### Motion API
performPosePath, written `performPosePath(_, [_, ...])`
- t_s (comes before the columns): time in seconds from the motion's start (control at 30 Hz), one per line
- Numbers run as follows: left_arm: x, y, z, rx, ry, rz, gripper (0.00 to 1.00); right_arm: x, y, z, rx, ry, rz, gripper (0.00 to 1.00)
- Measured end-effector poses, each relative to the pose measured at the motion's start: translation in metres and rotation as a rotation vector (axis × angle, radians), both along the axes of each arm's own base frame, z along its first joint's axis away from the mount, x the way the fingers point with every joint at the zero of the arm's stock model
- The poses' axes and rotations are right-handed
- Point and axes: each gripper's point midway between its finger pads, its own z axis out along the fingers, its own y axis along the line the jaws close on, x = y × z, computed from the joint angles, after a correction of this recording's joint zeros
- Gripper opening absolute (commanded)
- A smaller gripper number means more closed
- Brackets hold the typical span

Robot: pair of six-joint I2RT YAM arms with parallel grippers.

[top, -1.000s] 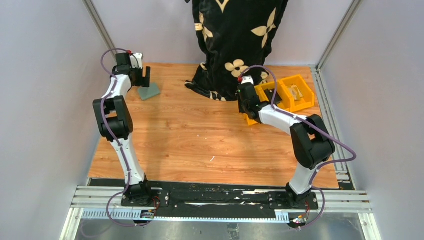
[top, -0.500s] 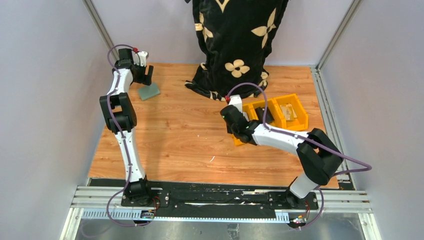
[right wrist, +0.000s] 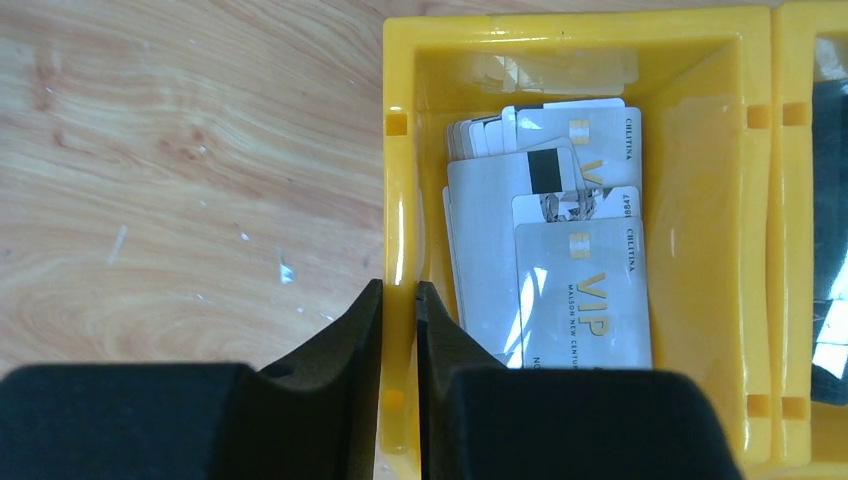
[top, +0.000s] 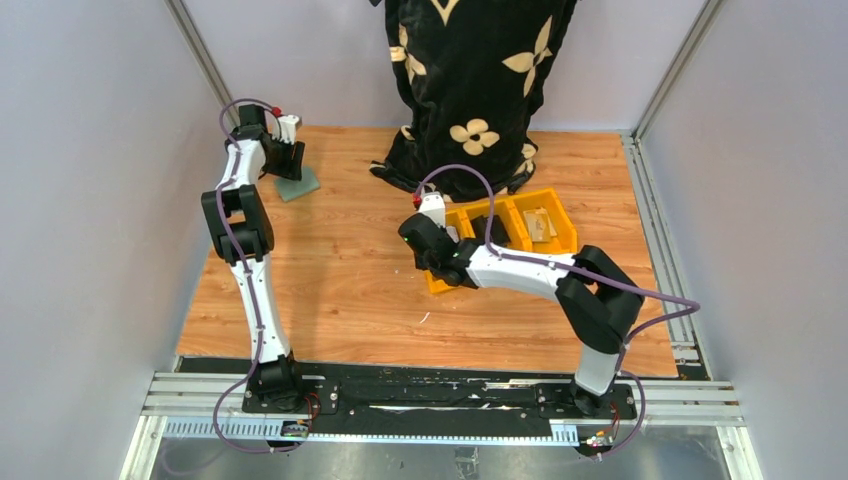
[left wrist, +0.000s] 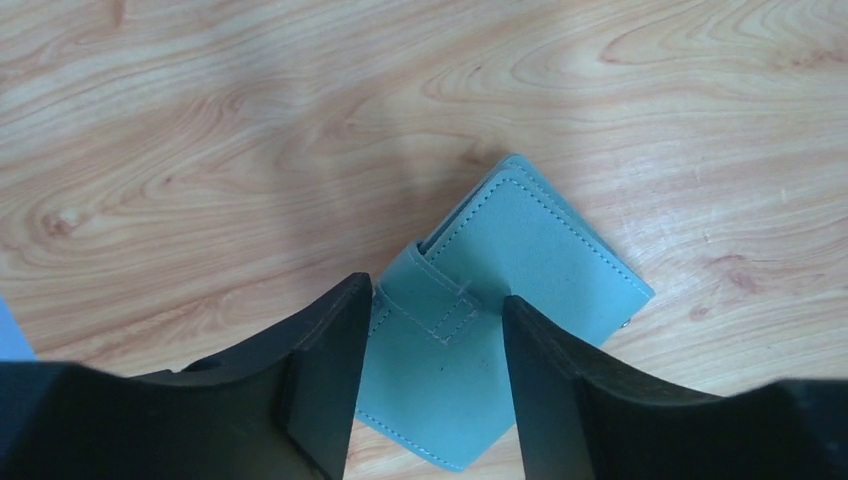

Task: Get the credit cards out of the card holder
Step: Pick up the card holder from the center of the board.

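Meanwhile the right gripper (right wrist: 400,290), pinching the bin (right wrist: 560,28) by its wall, had dragged it toward mid-frame, and the left gripper (left wrist: 436,300) had narrowed, half-open, astride the shut holder (left wrist: 530,250), readying a grasp.

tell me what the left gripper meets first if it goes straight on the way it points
The card holder, lying folded: the left gripper points down at it, open jaws either side of its tab. How far above is unclear.
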Motion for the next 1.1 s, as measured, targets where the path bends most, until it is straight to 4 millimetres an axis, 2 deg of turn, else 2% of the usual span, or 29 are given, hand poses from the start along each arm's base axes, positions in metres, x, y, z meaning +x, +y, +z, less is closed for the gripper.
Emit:
performPosePath(0.23, [-0.01, -0.008, -0.005, -0.013, 0.026, -0.097, 0.34, 0.016, 0.035, 0.002, 0.053, -0.008, 0.003, 0.01])
performPosePath(0.4, [-0.035, -0.015, -0.007, -0.03, 0.058, -0.173, 0.15, 0.028, 0.063, 0.004, 0.078, -0.021, 0.006, 0.05])
performPosePath(0.57, [-0.093, -0.031, -0.008, -0.059, 0.146, -0.253, 0.0, 0.037, 0.088, 0.006, 0.107, -0.046, 0.004, 0.16])
performPosePath(0.67, [-0.13, -0.042, -0.01, -0.082, 0.196, -0.294, 0.0, 0.044, 0.099, 0.008, 0.117, -0.058, 0.006, 0.26])
performPosePath(0.77, [-0.168, -0.054, -0.011, -0.111, 0.254, -0.327, 0.0, 0.05, 0.109, 0.014, 0.134, -0.078, 0.014, 0.44])
performPosePath(0.8, [-0.176, -0.056, -0.01, -0.118, 0.264, -0.333, 0.0, 0.052, 0.111, 0.018, 0.146, -0.086, 0.018, 0.5])
performPosePath(0.87, [-0.203, -0.064, -0.01, -0.142, 0.302, -0.354, 0.0, 0.056, 0.12, 0.033, 0.191, -0.114, 0.029, 0.59])
performPosePath(1.0, [-0.252, -0.082, 0.0, -0.204, 0.363, -0.383, 0.0, 0.054, 0.133, 0.053, 0.261, -0.131, 0.078, 0.65])
performPosePath(1.1, [-0.27, -0.094, 0.021, -0.24, 0.343, -0.405, 0.0, 0.047, 0.14, 0.068, 0.311, -0.125, 0.15, 0.66])
